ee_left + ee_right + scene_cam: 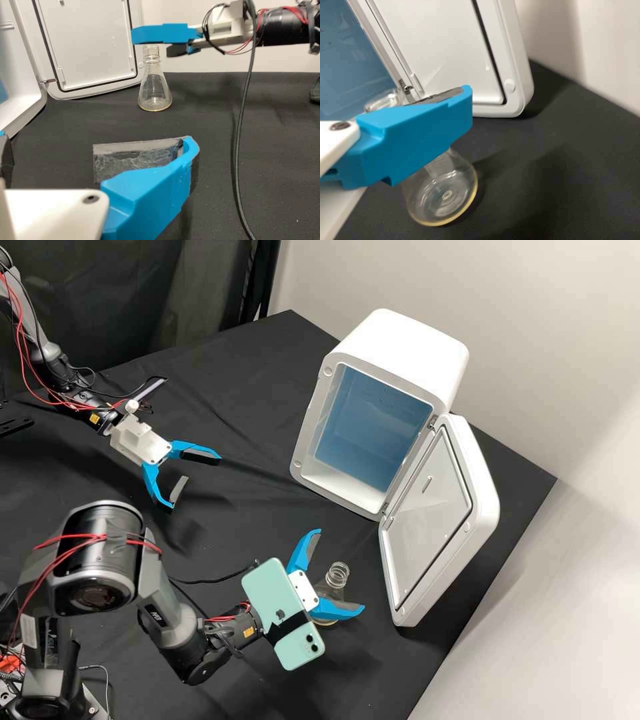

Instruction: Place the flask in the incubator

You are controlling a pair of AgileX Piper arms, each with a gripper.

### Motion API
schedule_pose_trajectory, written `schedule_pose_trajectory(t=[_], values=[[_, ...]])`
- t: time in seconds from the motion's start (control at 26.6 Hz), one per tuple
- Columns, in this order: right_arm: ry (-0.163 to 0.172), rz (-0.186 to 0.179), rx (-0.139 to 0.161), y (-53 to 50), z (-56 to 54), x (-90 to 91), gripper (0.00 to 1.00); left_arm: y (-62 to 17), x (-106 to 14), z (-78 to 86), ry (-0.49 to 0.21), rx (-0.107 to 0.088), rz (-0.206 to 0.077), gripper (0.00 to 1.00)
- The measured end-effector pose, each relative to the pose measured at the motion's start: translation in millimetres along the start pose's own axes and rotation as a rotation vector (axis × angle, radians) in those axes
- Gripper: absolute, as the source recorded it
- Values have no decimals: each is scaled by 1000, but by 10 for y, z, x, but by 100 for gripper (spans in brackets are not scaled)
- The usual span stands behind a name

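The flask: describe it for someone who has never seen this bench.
Find the white incubator with the blue interior; its door hangs open. Beside that door the flask stands upright on the black bench, between the open blue fingers of the right gripper. It is the one clear glass item: conical, narrow ribbed neck, no cap.

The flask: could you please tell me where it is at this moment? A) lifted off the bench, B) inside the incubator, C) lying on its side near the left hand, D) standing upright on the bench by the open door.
D: the flask stands upright with its base on the bench, before the open door of the incubator, the right hand open at its neck.
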Motion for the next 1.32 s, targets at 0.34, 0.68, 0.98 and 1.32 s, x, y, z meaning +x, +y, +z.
schedule_pose_trajectory(t=[0.34, 0.68, 0.98, 1.32], values=[[-36, -105, 44, -262, 229, 269, 100, -3, 6, 21, -6, 1, -1, 100], [-26, -133, -84, -334, 322, 373, 100, -3, 6, 21, -6, 1, -1, 100], [-1, -111, -222, -158, 310, 379, 100, -3, 6, 21, -6, 1, -1, 100], [12, -94, -274, -88, 327, 450, 100, -3, 6, 21, -6, 1, -1, 100]])
